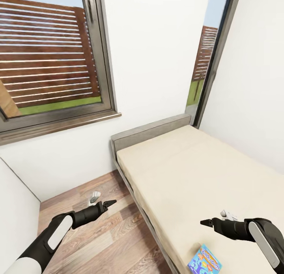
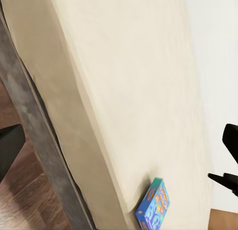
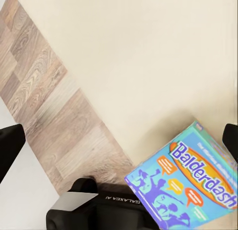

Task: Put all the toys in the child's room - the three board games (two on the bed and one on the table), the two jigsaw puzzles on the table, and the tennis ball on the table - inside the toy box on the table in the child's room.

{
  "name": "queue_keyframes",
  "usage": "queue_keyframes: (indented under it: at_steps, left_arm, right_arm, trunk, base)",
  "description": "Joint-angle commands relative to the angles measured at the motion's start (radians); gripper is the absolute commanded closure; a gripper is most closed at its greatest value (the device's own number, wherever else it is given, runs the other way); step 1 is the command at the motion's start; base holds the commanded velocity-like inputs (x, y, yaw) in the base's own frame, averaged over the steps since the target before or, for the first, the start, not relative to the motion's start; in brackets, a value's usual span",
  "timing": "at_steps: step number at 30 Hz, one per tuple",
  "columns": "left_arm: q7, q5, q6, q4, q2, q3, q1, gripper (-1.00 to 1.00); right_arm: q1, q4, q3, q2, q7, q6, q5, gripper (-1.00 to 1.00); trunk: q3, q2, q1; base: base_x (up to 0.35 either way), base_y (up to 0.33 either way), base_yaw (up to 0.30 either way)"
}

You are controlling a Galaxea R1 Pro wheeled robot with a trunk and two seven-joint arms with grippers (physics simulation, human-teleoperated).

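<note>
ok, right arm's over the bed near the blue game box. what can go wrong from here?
1. The blue game box lies flat near the mattress edge; a push from the right gripper could slide it off onto the wood floor.
2. Flat on the soft mattress, its sides may be hard to get fingers around.
3. The left gripper hangs over the floor, too far to help.

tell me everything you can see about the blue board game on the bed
The blue board game is a flat rectangular box, cardboard by its look, with "Balderdash" printed in blue on an orange oval, purple figures and orange speech bubbles on its lid, and a turquoise side edge. It lies flat, lid up and closed, on the bed, near the mattress edge closest to the wooden floor. Only the mattress touches it; the right gripper hangs above the bed, apart from it.
</note>
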Motion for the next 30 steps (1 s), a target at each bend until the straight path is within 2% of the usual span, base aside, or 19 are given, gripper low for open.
queue_keyframes:
  at_steps: [1, 13, 30]
  left_arm:
    - [0.001, 0.008, 0.006, 0.001, 0.001, -0.002, -0.001, -1.0]
    - [0.001, 0.008, 0.006, 0.008, 0.004, -0.001, -0.001, -1.0]
    - [0.001, 0.008, 0.006, 0.01, 0.005, -0.001, -0.001, -1.0]
  right_arm:
    - [-0.001, 0.0, -0.002, 0.0, 0.01, 0.003, 0.009, -1.0]
    - [-0.001, 0.0, -0.002, 0.0, 0.01, 0.003, 0.009, -1.0]
    - [-0.001, 0.001, -0.002, 0.0, 0.01, 0.002, 0.009, -1.0]
  trunk:
    - [-0.001, -0.001, 0.0]
    - [-0.001, -0.001, 0.0]
    - [-0.001, -0.001, 0.0]
  base:
    - [0.0, -0.141, 0.0]
    - [0.0, -0.064, 0.0]
    - [-0.032, 0.007, 0.0]
